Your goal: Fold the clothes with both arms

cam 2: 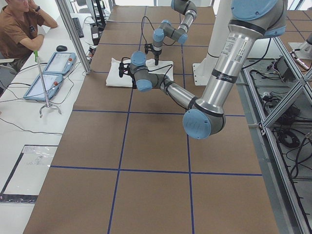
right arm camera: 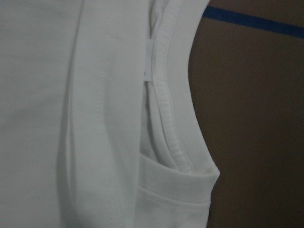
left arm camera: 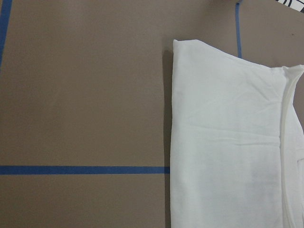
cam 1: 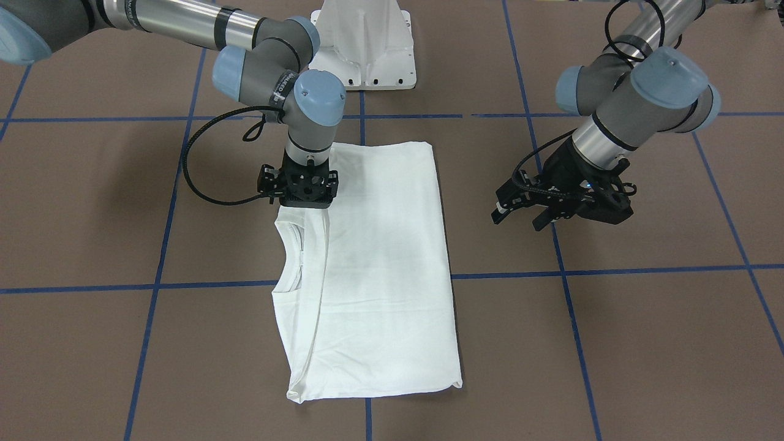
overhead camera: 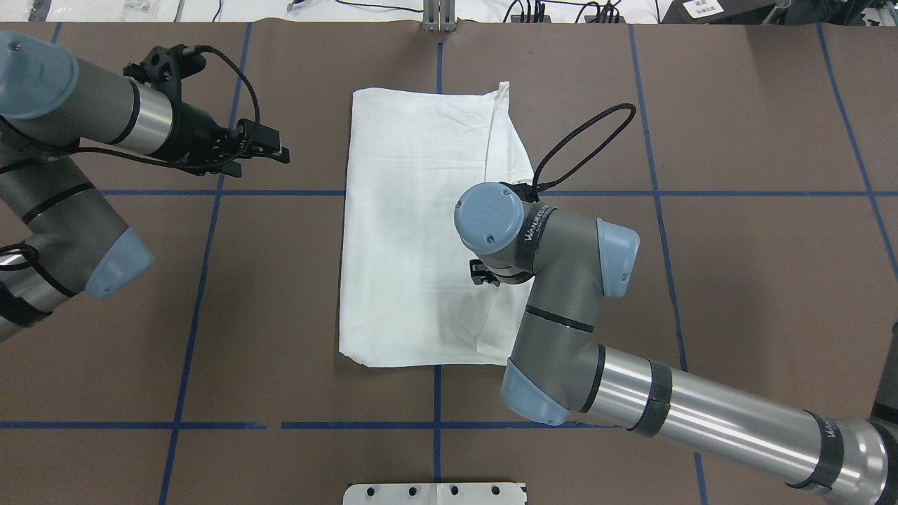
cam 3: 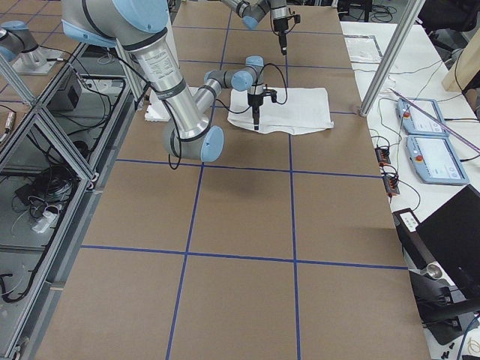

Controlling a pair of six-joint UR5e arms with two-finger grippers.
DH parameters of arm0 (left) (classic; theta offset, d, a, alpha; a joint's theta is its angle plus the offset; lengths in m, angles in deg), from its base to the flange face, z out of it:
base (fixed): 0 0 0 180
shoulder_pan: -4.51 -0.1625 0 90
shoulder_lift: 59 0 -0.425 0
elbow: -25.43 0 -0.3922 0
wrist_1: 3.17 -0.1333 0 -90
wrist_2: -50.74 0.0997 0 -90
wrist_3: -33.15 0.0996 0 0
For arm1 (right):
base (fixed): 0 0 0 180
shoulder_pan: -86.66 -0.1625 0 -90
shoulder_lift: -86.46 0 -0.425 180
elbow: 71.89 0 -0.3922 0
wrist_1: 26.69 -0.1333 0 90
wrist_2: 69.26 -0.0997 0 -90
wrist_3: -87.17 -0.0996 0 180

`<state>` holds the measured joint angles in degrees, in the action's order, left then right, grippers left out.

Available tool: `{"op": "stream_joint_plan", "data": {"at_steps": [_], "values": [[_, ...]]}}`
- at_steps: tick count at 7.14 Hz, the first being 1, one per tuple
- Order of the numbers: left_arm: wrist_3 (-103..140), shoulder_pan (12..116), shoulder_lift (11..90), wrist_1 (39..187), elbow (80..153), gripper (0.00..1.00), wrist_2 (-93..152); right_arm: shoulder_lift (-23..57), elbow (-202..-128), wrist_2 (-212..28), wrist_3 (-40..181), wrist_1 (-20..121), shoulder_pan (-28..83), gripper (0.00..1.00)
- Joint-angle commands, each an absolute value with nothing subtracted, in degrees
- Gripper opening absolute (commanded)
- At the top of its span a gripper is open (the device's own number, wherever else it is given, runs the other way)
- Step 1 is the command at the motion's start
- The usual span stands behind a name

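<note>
Front view: the folded white T-shirt (cam 1: 380, 263) lies flat at centre. The right gripper (cam 1: 304, 206) points down onto its ten-o'clock edge, grip hidden. The left gripper (cam 1: 519, 220), at three o'clock, hangs released, well apart. Right wrist view: the ribbed collar (right arm camera: 166, 95) curves down the middle of the frame.

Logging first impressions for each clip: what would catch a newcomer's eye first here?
The white shirt, folded into a neat oblong, lies in the middle of the brown table, which is crossed by blue tape lines. The right gripper points straight down over the edge where the collar shows. The left gripper, jaws open, hangs off the opposite side over bare table.
</note>
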<state>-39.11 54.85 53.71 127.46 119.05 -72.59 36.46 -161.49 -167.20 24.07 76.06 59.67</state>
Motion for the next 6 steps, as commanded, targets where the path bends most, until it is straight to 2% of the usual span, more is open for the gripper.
{"op": "stream_joint_plan", "data": {"at_steps": [1, 4, 6], "values": [[-39.19, 54.61, 53.94, 127.43, 118.77, 1.0, -72.57, 30.59, -168.1, -167.26, 26.88, 77.29, 58.62, 1.0], [-39.27, 54.61, 54.12, 127.43, 118.77, 1.0, -72.57, 27.4, -170.31, -167.35, 30.46, 77.38, 56.78, 1.0], [-39.71, 54.52, 54.21, 127.43, 119.21, 1.0, -72.57, 27.48, -174.79, -168.49, 31.19, 77.38, 55.89, 1.0]]}}
